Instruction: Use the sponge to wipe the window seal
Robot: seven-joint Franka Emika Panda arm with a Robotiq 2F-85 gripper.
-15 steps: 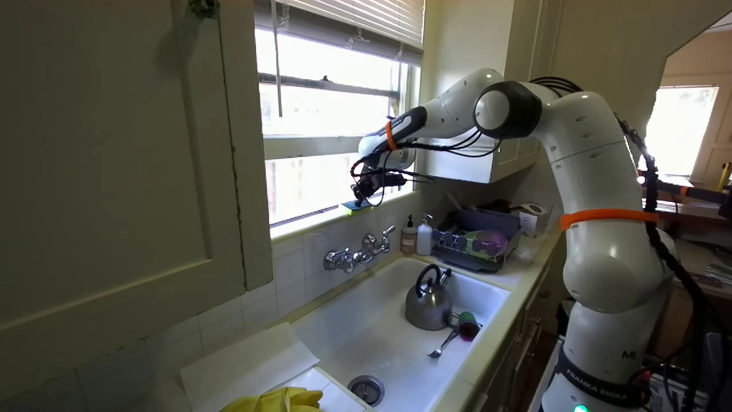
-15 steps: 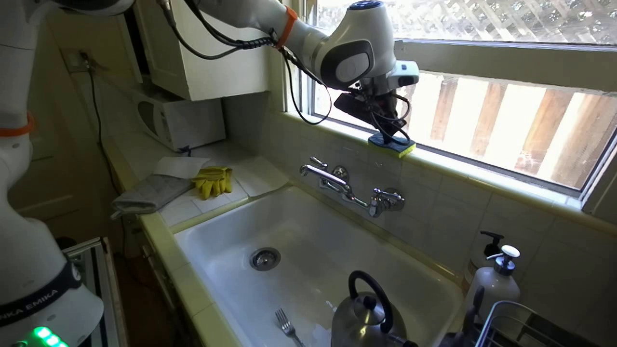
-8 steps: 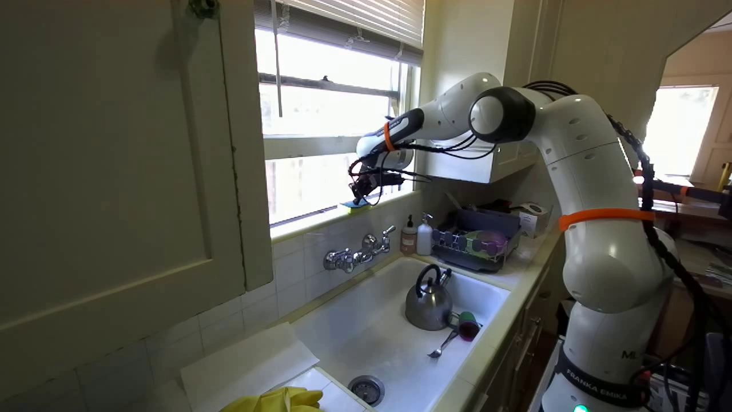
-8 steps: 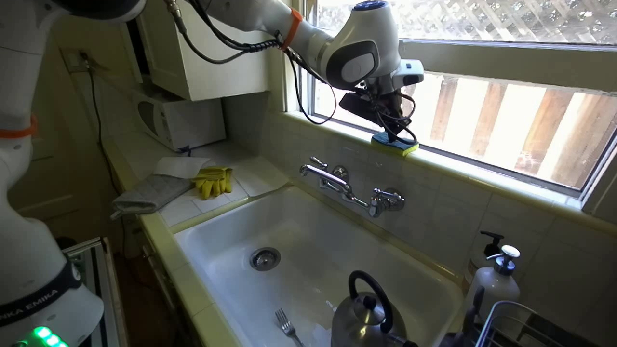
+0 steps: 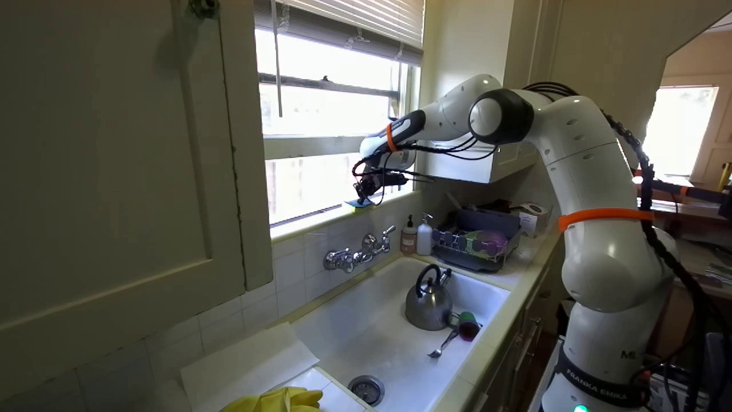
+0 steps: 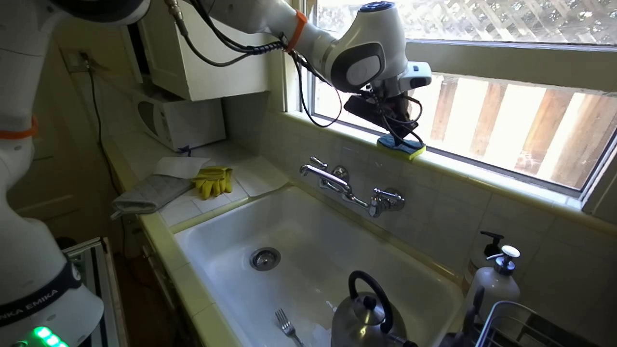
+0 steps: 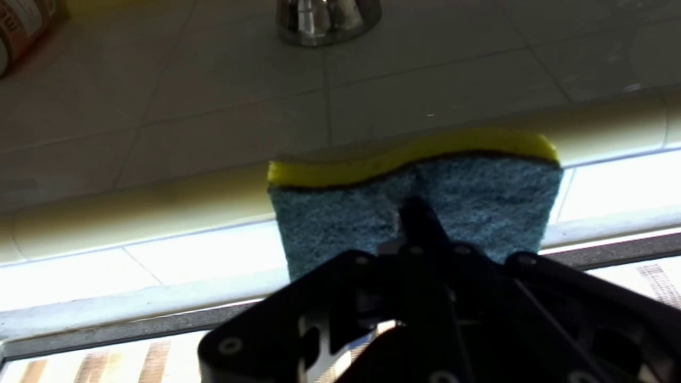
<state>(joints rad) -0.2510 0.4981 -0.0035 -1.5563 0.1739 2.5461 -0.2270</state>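
Note:
The sponge, with a blue scrub face up and a yellow underside, lies on the window seal in both exterior views [image 5: 354, 204] [image 6: 385, 141]. The window seal [image 6: 482, 172] is a narrow white ledge with a yellow front edge. In the wrist view the sponge [image 7: 340, 218] spans the seal [image 7: 207, 247] and overlaps the yellow edge; its front rim is wavy. My gripper [image 7: 408, 223] is shut, its fingertips on the middle of the blue face. Nothing shows between the fingers; I cannot tell whether they pinch a fold. The sponge's rear part is hidden under the fingers.
The window glass and frame stand right behind the seal. A chrome faucet [image 6: 347, 188] juts from the tiles below. The sink holds a kettle [image 5: 429, 306] and a fork [image 6: 288, 327]. Soap bottles [image 5: 424, 236] and a dish rack [image 5: 474, 246] stand beyond. A cabinet [image 5: 469, 86] hangs near the arm.
My gripper and the sponge have moved a little along the seal together, toward the dish rack end. The fingers have stayed on the sponge.

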